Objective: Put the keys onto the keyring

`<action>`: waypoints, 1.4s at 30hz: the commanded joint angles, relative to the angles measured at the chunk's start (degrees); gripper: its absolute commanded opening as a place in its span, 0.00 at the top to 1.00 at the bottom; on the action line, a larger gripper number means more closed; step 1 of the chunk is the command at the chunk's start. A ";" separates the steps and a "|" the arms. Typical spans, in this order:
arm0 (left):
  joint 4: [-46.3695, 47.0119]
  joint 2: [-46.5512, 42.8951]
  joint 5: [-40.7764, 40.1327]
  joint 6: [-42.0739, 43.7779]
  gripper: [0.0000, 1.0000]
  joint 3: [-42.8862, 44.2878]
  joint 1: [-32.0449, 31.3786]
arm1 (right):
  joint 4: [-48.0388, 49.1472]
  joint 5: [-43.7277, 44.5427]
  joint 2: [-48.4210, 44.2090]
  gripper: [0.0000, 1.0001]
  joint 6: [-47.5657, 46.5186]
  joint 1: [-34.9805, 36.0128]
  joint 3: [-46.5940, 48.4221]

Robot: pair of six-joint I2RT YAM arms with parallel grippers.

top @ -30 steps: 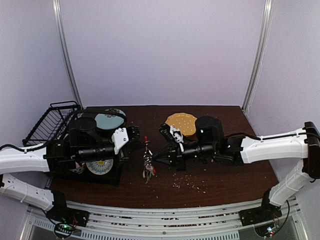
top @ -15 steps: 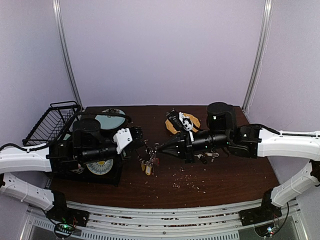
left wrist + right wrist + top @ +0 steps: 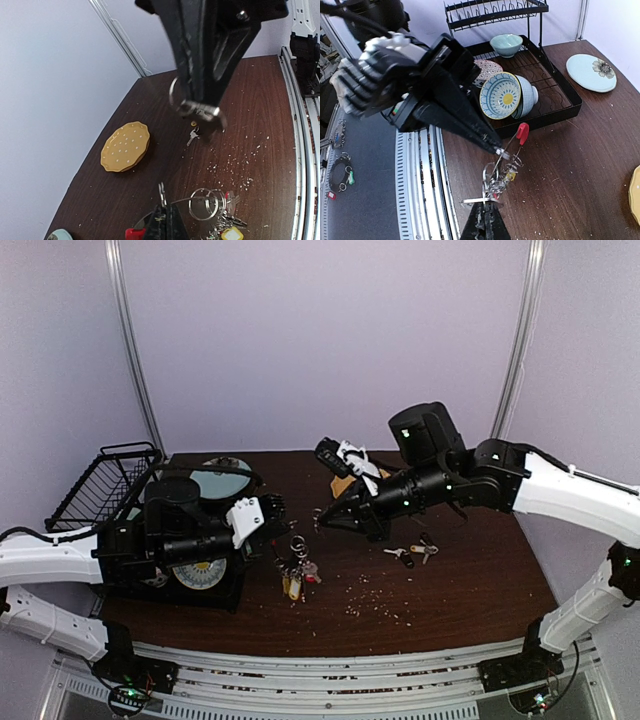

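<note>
My left gripper (image 3: 278,532) is shut on the thin wire of the keyring (image 3: 296,565), and a bunch of silver rings, keys and a yellow tag dangles from it above the table. In the left wrist view the fingertips (image 3: 166,212) pinch the wire beside its red section (image 3: 134,233). My right gripper (image 3: 320,520) hovers just right of it, shut on a small silver key (image 3: 200,108) with a ring. The right wrist view shows that key (image 3: 479,201) close to the bunch (image 3: 499,182). Loose keys (image 3: 412,552) lie on the table.
A yellow dotted plate (image 3: 125,146) sits at the back of the table. The black dish rack (image 3: 555,100) with bowls stands at the left, a wire basket (image 3: 100,485) and a pale blue plate (image 3: 220,480) behind it. Crumbs (image 3: 375,600) dot the table.
My right arm has risen off the table and swung up and back, bringing its fingertips higher and slightly farther from the left gripper. The loose keys are now uncovered. The keyring bunch swung slightly.
</note>
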 commanded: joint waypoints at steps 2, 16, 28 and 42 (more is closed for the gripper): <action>3.18 -1.21 2.15 -2.32 1.00 1.39 0.19 | -13.32 7.71 7.56 1.00 -3.27 0.14 9.83; 1.52 0.63 3.82 -18.75 1.00 4.56 1.07 | -14.49 0.97 6.80 1.00 -13.97 0.27 11.72; 2.88 -0.04 9.68 -21.73 1.00 4.35 1.07 | -11.34 -2.14 8.81 1.00 -12.78 0.93 13.73; 3.26 0.03 9.45 -20.18 1.00 3.86 1.07 | -17.67 2.20 13.44 1.00 -11.61 2.33 18.94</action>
